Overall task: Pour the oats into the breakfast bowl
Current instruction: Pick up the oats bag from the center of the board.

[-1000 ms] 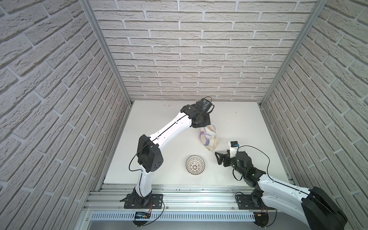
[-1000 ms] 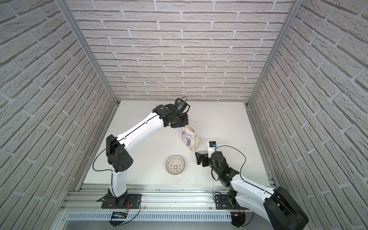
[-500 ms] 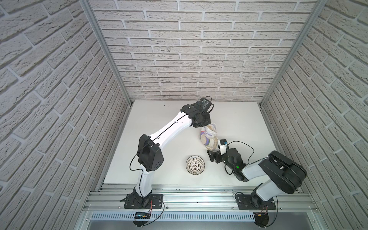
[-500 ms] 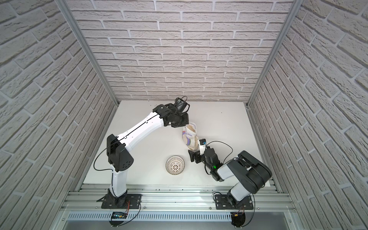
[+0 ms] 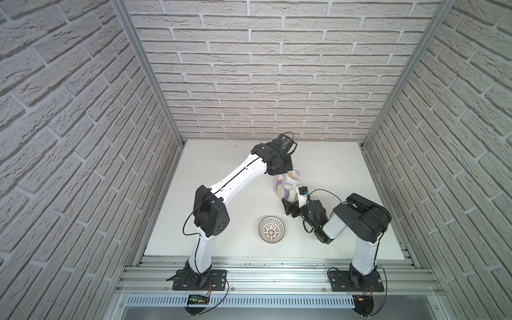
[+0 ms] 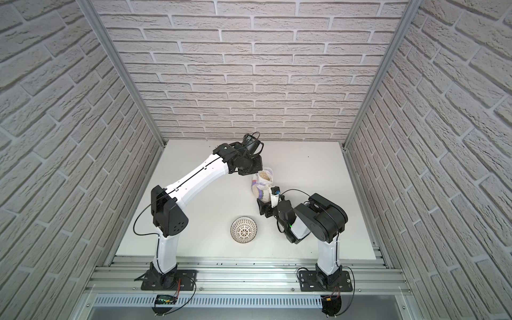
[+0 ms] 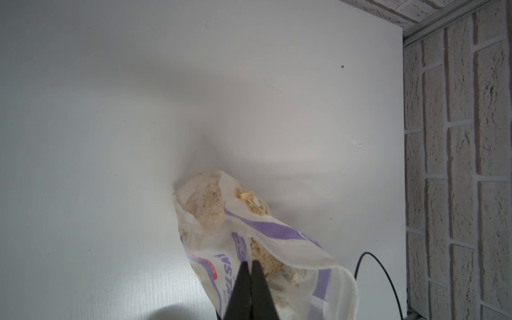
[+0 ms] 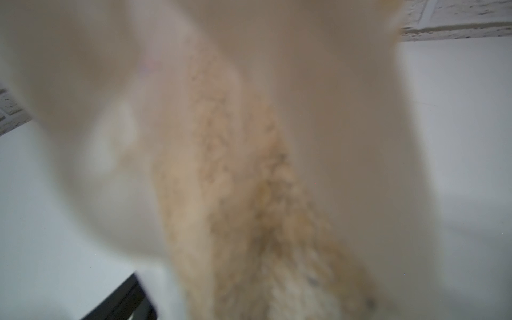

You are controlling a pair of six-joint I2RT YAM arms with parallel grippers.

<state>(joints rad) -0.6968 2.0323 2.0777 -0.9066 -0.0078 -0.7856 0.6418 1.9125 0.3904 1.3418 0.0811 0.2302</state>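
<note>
Pouch [image 5: 288, 185] hangs upright, mouth up, left gripper [image 7: 250, 267] clamping its rim; right gripper [image 5: 292, 205] unclear.

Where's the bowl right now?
In both top views the bowl stands on the table near its front edge, roughly mid-width, with the oat pouch farther back and not touching it.
</note>
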